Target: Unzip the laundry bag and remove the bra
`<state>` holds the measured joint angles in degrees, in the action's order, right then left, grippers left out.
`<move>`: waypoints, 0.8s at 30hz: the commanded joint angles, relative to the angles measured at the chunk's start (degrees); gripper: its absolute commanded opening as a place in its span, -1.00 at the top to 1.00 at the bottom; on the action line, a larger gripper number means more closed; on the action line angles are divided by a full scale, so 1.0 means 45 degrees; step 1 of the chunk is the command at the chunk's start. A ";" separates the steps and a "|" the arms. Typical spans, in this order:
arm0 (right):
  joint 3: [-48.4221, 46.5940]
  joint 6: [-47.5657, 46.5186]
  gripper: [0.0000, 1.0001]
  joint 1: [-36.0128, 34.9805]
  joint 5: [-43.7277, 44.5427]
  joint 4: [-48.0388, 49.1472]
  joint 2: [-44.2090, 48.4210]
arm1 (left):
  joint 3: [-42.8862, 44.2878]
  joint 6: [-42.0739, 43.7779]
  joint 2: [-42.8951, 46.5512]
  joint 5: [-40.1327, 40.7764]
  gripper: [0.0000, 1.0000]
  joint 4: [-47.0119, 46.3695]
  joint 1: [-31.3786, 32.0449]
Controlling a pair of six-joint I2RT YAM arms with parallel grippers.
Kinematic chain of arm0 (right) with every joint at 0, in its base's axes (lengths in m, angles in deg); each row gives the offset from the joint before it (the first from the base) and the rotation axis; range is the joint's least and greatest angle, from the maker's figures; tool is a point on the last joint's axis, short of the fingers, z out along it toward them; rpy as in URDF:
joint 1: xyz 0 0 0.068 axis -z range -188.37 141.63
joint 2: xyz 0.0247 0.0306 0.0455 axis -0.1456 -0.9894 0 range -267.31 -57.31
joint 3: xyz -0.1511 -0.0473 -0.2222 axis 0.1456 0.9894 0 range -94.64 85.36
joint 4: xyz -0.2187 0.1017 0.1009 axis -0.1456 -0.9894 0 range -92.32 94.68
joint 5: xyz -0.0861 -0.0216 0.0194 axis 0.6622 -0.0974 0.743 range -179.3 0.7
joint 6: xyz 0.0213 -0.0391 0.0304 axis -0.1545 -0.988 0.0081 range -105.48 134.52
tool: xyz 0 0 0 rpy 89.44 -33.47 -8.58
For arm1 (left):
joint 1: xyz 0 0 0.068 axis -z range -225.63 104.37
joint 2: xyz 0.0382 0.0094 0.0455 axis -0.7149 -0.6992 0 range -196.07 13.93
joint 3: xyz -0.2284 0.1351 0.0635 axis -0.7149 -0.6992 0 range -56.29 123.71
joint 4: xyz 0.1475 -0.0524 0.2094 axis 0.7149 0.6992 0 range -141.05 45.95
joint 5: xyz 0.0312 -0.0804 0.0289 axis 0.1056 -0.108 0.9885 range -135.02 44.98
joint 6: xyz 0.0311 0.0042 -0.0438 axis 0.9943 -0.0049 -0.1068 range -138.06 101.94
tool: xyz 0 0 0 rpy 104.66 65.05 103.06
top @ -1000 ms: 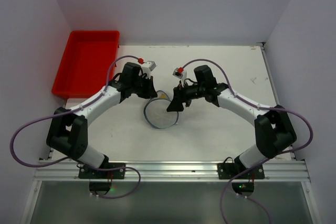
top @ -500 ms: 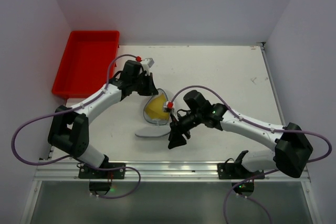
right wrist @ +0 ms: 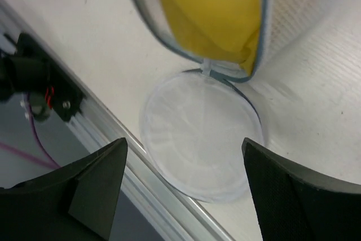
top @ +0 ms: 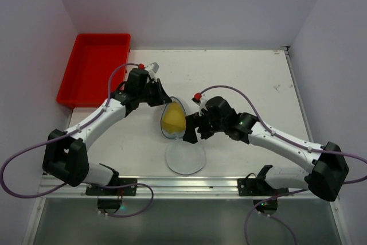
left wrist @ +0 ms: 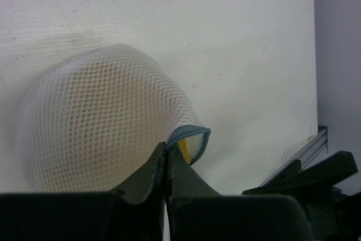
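The laundry bag stands on its side at mid-table, unzipped, its mouth facing the near edge. Its round mesh lid lies flat on the table, still joined at the rim. The yellow bra sits inside the mouth. My left gripper is shut on the bag's dark zip rim at the far side; the left wrist view shows the closed gripper pinching the rim over the mesh. My right gripper is open and empty beside the mouth. In its wrist view the right gripper hangs over the lid, below the bra.
A red rectangular tray stands at the far left. The aluminium rail runs along the table's near edge just below the lid; it also shows in the right wrist view.
The bag went from mostly shut to open. The right gripper swept toward the near edge, then came back beside the mouth, open. The lid now lies flat and the bra shows.
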<state>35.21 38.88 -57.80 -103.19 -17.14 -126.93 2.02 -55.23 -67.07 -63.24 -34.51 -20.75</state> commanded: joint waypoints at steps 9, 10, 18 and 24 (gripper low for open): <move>0.1457 0.6539 -0.38 0.0047 0.3377 0.3482 -0.1440 | -0.4398 -0.4765 0.2469 0.0611 1.00 -0.3962 0.0154; 0.1399 0.6579 -0.31 0.0047 0.3515 0.3502 -0.1558 | -0.4634 -0.4981 0.2587 0.0708 1.00 -0.4354 0.0154; 0.0989 0.7691 -0.04 0.0066 0.3575 0.3033 -0.2827 | -0.6646 -0.7071 0.4520 0.1860 1.00 -0.5294 0.0290; 0.0638 0.8005 -0.12 0.0164 0.3497 0.2838 -0.3784 | -0.6999 -0.7482 0.4542 0.1940 1.00 -0.5647 0.0310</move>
<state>41.22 72.54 -57.43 -88.85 -5.12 -142.49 -29.00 -86.09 -46.61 -56.05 -55.45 -19.72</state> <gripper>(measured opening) 0.553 0.014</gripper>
